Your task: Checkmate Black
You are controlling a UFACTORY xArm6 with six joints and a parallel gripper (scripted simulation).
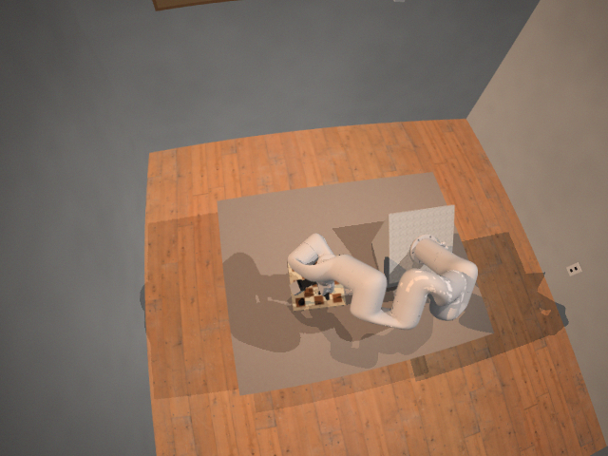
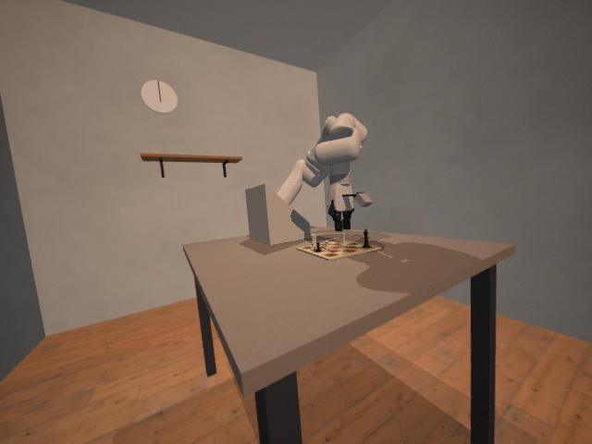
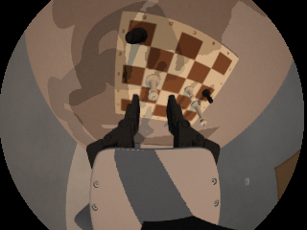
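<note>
Claw [image 3: 153, 110]: half-open, holding nothing, above the board [image 3: 221, 63]'s near edge | Target: white piece [image 3: 153, 80], centre frame, just ahead of your fingertips | Handling: likely light, rigid, smooth, tips easily | Grip: take its narrow stem, keep it upright.

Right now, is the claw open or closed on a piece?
Open and empty. In the wrist view the claw hangs above the chessboard, its fingers apart with only board squares between them.
</note>
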